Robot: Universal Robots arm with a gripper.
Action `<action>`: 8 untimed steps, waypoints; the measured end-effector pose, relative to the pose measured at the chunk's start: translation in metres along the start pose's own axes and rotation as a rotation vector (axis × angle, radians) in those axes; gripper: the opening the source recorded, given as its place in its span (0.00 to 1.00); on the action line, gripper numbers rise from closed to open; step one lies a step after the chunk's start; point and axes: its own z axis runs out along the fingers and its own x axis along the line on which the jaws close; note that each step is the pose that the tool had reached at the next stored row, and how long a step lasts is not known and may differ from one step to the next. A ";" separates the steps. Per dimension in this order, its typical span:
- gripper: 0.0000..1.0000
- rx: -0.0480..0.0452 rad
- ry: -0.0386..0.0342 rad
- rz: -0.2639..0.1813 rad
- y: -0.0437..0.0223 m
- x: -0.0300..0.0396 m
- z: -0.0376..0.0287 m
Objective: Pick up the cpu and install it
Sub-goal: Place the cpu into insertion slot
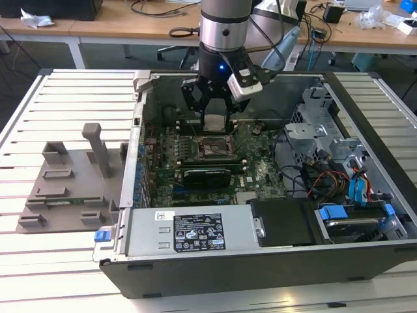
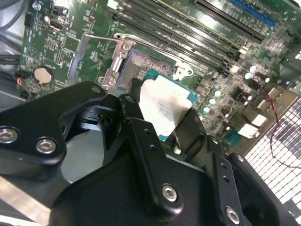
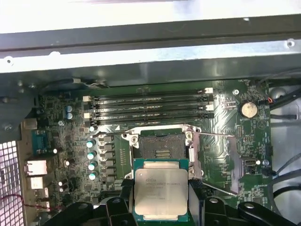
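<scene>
We record the pick-up as complete: the claw (image 1: 214, 125) is clamped on the cpu (image 3: 161, 193), gripping two opposite edges. The cpu hangs inside the open computer case (image 1: 260, 274), just above the socket (image 3: 162, 149) and apart from it. In the first wrist view it covers one edge of the socket frame. Seating is not yet done.

The socket's contact field is bare, with nothing lying in it. Its thin wire levers (image 3: 214, 136) stand swung out at the sides. The memory slots (image 3: 148, 107) run just beside the socket, a row of capacitors (image 3: 91, 160) flanks it, and a coin cell (image 3: 248, 109) sits further off. The grey fixture plate (image 1: 68, 186) rests on the slatted table (image 1: 39, 261), well apart from the work.
</scene>
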 end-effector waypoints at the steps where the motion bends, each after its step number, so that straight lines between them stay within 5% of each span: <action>1: 0.55 0.0000 0.0003 0.010 0.0000 0.0000 0.0000; 8: 0.55 0.0001 0.0022 0.086 0.0000 0.0000 0.0001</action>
